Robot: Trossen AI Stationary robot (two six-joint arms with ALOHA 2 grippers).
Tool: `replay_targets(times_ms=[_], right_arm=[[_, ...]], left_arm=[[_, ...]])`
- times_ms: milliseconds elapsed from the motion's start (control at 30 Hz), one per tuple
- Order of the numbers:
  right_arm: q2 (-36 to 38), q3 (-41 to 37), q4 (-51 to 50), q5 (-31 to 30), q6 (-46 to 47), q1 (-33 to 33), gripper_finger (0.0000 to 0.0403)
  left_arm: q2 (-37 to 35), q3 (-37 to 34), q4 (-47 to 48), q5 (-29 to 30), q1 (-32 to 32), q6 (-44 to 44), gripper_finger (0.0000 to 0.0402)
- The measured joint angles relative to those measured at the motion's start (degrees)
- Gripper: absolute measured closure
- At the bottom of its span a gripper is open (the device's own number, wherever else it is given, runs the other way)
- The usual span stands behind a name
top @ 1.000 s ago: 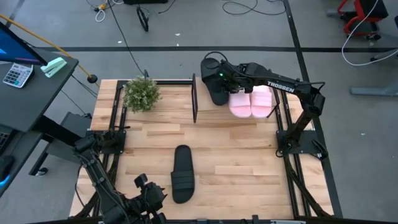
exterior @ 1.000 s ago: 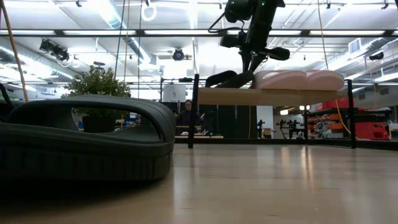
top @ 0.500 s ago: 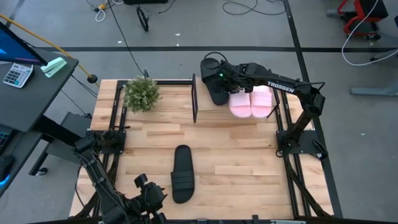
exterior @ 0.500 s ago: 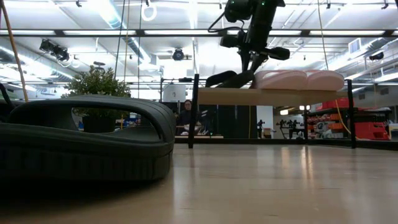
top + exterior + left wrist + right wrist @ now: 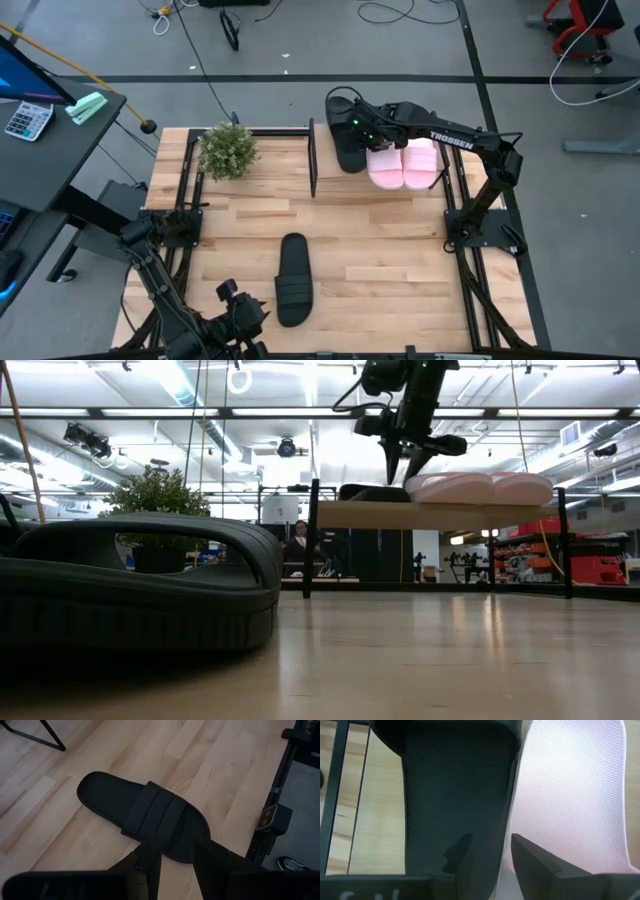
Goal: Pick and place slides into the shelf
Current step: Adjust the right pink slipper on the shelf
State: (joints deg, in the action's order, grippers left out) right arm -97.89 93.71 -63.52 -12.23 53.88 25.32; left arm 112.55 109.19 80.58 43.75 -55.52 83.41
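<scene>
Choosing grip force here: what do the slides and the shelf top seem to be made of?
The black slide on the table looks like matte moulded foam or rubber, one piece with a ribbed strap. The pink slide shows a fine textured footbed, probably the same foam. The shelf top looks like pale plywood on thin black metal uprights.

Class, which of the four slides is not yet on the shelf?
The black slide lying alone on the slatted tabletop; the other black one and both pink ones sit on the shelf.

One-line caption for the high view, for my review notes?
Right gripper open above a black slide lying on the shelf beside two pink slides; another black slide lies on the table near the left gripper.
</scene>
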Motion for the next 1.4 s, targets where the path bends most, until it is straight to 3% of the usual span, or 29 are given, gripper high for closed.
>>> replay_targets(times_ms=[367,667,933,1100,1400], right_arm=[[0.02,2.39,0.38,-0.33,-6.04,0.02,0.0261],[0.02,7.27,11.92,2.49,-19.44,-2.15,0.0261],[0.02,10.75,-5.82,2.01,-24.86,-1.70,0.0261],[0.02,10.82,-18.42,-1.45,-27.75,0.33,0.0261],[0.31,10.82,-20.67,2.26,-32.73,3.56,0.0261]], left_arm=[[0.00,0.00,-0.02,0.17,-0.01,1.50,0.0294],[0.00,0.00,0.26,0.17,0.16,1.39,0.0294],[0.00,0.00,0.22,0.17,0.16,1.78,0.0294],[0.00,0.00,0.22,0.17,0.16,1.97,0.0294],[0.00,0.00,0.09,0.17,0.16,3.54,0.0294]])
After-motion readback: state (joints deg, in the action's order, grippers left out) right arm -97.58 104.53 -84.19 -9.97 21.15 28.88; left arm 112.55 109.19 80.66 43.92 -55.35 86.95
